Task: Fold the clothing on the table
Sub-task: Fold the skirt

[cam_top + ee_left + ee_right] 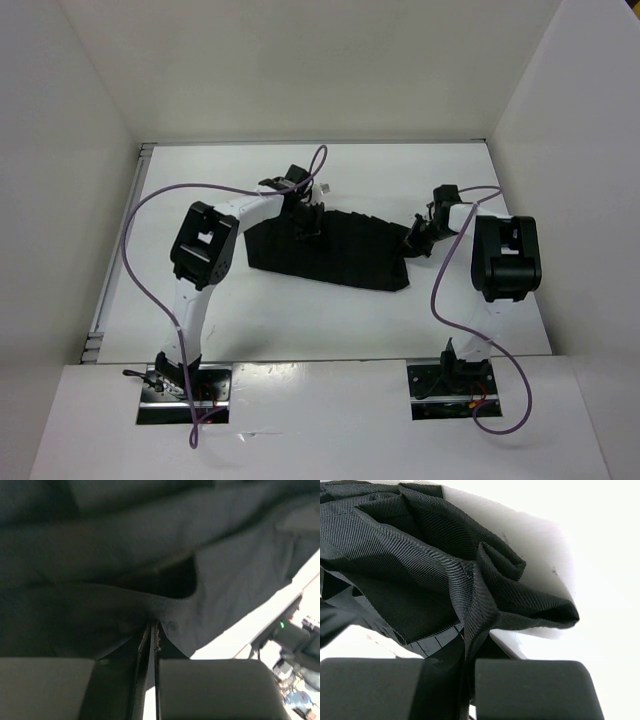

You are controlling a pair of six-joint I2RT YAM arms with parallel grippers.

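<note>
Left pincer [152, 632], right pincer [469, 662] pinch clothing [340, 250] lying left-right.

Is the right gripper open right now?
No, the right gripper is shut on a bunched fold of the clothing.

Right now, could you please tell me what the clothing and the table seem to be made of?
The clothing looks like a woven synthetic, matte black: a fine ribbed weave and crisp creases show. The table seems smooth white laminate or painted board; which, I cannot tell.
</note>
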